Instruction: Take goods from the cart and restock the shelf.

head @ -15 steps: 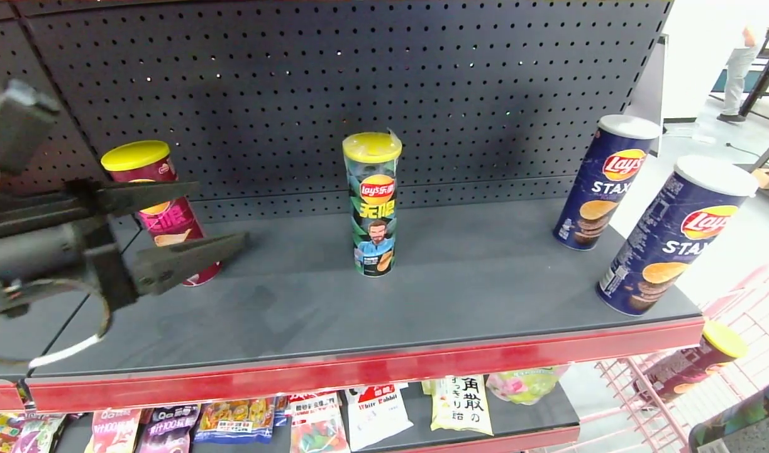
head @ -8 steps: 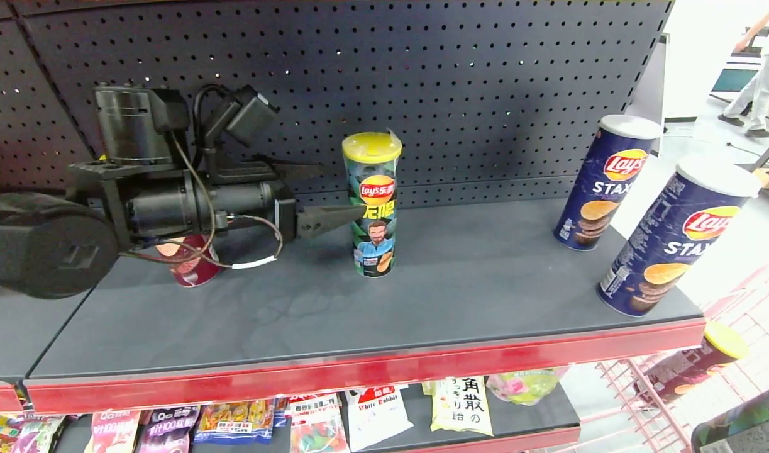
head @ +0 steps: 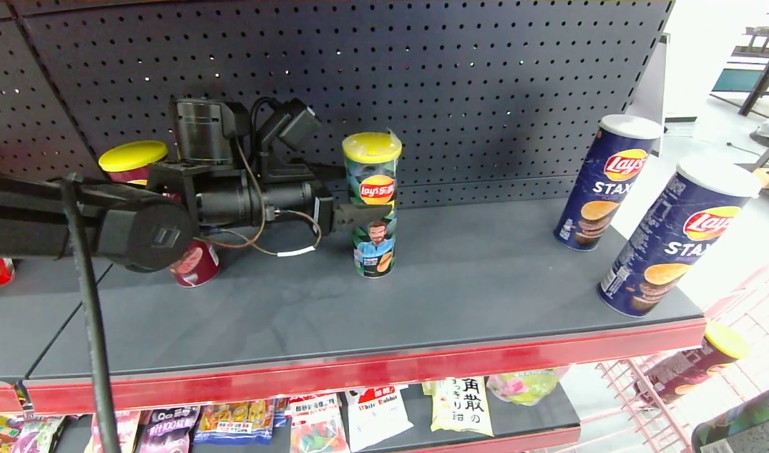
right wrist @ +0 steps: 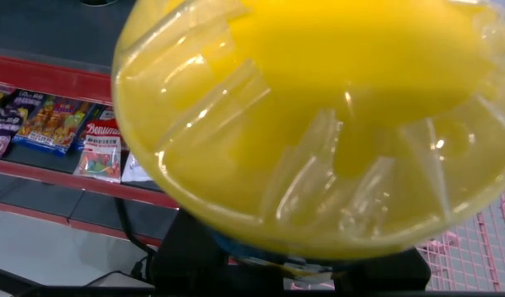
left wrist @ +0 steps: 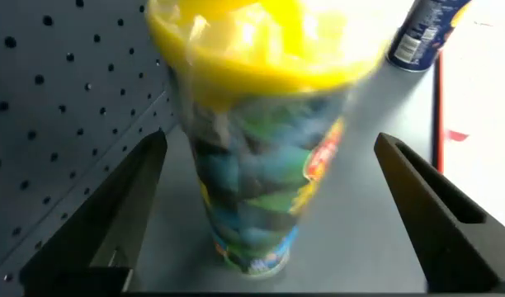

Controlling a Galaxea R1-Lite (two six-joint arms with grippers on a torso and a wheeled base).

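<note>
A green chip can (head: pixel 374 251) with a yellow lid stands upright mid-shelf (head: pixel 453 296), close to the pegboard. My left gripper (head: pixel 359 192) comes in from the left at half the can's height. It is open, with one finger in front of the can and one behind. The left wrist view shows the green can (left wrist: pixel 261 181) between the two spread fingers (left wrist: pixel 120 206), with gaps on both sides. In the right wrist view a yellow-lidded can (right wrist: pixel 318 115) is held up close to the camera and hides the right gripper's fingers. Its patterned body (head: pixel 736 418) peeks in at the head view's lower right.
A red can (head: pixel 132 157) stands behind my left arm. Two blue cans (head: pixel 607 182) (head: pixel 680 236) stand at the shelf's right end. A pink wire cart (head: pixel 648 390) to the lower right holds another can (head: pixel 692 365). Snack bags (head: pixel 378 415) fill the shelf below.
My left arm has swung right from the red can to the green one, and its open fingers now straddle that can. The cans have not moved.
</note>
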